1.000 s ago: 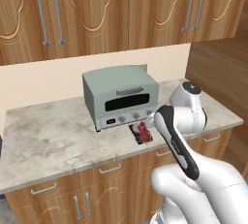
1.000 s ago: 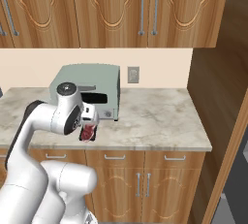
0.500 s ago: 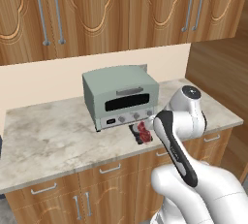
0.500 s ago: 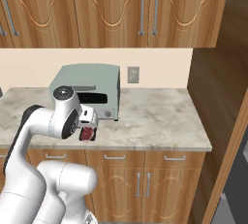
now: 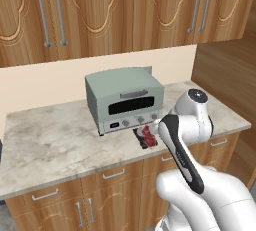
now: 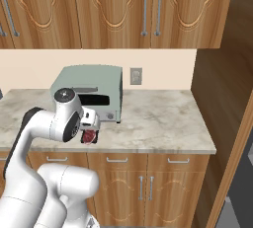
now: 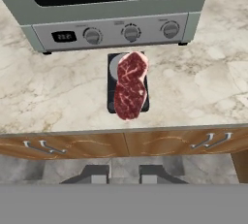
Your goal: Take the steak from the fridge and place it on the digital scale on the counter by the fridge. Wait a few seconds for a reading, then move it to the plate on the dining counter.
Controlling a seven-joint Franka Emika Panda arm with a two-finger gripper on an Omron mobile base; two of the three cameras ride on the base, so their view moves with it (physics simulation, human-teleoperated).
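Directly behind steak on digital scale, toaster oven, counter

— What sort of place is this?
— A kitchen: brown wooden wall cupboards with silver bar handles across the top, a beige marbled stone counter mid-frame.
— Anything else?
— A pale green toaster oven at centre.

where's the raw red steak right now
The raw red steak lies on the small black scale, on the marbled counter just in front of the pale green toaster oven.
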